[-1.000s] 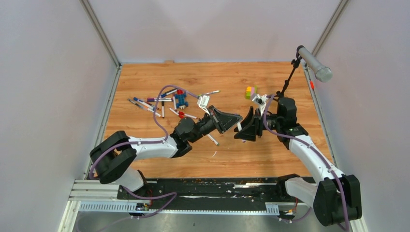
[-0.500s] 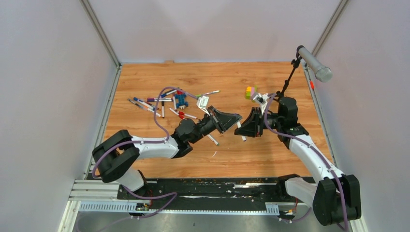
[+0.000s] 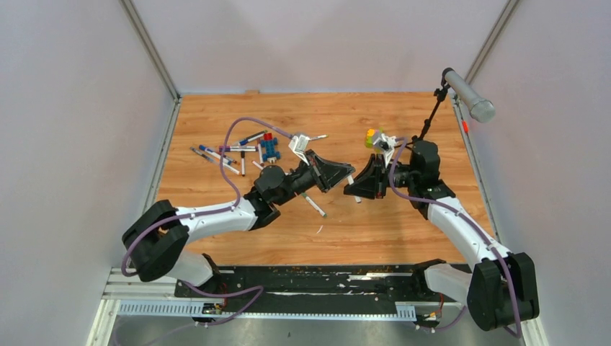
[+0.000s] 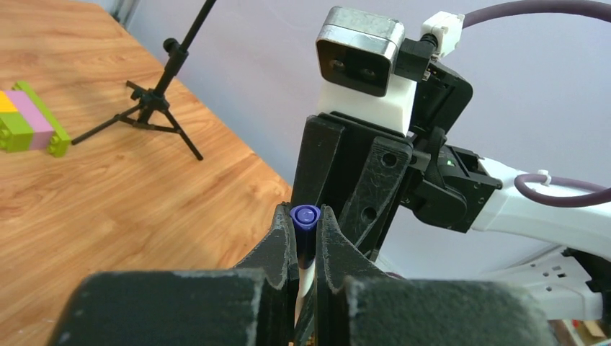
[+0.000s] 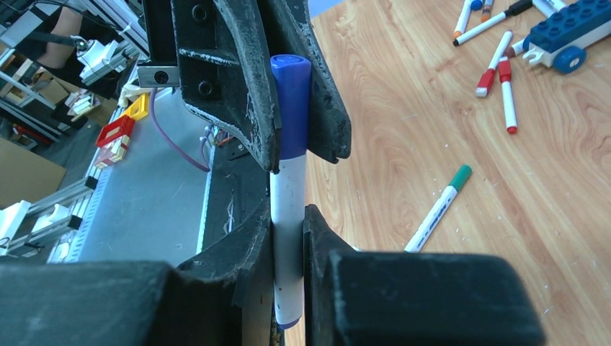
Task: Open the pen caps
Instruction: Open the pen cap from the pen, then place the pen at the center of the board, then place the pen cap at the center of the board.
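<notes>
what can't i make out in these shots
left wrist: only the cap and part of the barrel show; the left gripper covers the rest
top view: the right gripper and left gripper mostly hide that pen
top view: loose pens too small to tell which are capped
right wrist: brick toy cut by the edge

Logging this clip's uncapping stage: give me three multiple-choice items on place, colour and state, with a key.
1. Where is the gripped pen? A flat on the table; B raised, held at both ends; C beside the bricks.
2. Its cap is: A red; B blue; C green.
3. The cap is: A on the pen; B off, on the table; C off, in the right jaws.
Key: B, left gripper clamps the cap, right gripper the pen's body; B, blue in both wrist views; A, it sits flush.
</notes>
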You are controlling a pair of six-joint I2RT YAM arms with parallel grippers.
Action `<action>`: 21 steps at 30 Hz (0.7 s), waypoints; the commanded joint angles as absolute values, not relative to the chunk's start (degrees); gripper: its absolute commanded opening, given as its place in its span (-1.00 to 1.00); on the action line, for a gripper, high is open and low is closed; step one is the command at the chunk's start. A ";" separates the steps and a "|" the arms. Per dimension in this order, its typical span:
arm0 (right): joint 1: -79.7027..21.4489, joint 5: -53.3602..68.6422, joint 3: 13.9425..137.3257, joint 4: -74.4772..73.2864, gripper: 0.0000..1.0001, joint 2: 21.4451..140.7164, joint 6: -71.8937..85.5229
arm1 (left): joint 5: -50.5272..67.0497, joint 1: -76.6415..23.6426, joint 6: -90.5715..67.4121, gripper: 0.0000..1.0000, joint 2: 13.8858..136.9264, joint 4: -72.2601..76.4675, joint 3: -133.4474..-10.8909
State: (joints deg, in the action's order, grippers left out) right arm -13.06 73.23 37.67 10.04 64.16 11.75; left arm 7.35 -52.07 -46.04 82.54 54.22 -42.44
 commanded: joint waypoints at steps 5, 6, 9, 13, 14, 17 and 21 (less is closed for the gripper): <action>-14.51 82.48 35.95 6.02 -1.00 64.59 8.80 | -16.42 -45.62 -31.80 -1.00 70.62 64.38 -44.88; -14.69 82.48 35.88 6.05 -1.00 64.68 8.75 | -17.04 -45.62 -30.74 -1.00 69.99 64.24 -45.00; -14.94 82.23 35.75 5.94 -1.00 64.76 8.30 | -19.00 -45.47 -29.52 -1.00 68.53 64.44 -44.75; -14.94 78.59 38.01 -3.70 -1.00 64.17 -0.52 | -19.03 -45.27 -30.44 -1.00 65.92 63.06 -43.77; -14.94 76.52 38.92 -7.27 -1.00 63.81 -4.83 | -18.68 -45.19 -30.62 -1.00 64.89 61.55 -43.26; -14.73 66.90 41.92 -17.56 -1.00 61.81 -17.31 | -18.03 -45.09 -32.48 -1.00 59.97 52.28 -40.91; -13.09 49.45 41.96 -20.17 -1.00 58.90 -22.46 | -18.49 -45.04 -35.98 -1.00 51.64 29.39 -38.90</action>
State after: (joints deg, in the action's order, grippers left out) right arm -14.52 66.24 39.51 -13.69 62.43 -10.55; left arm -16.78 -44.99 -33.52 58.61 50.06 -40.21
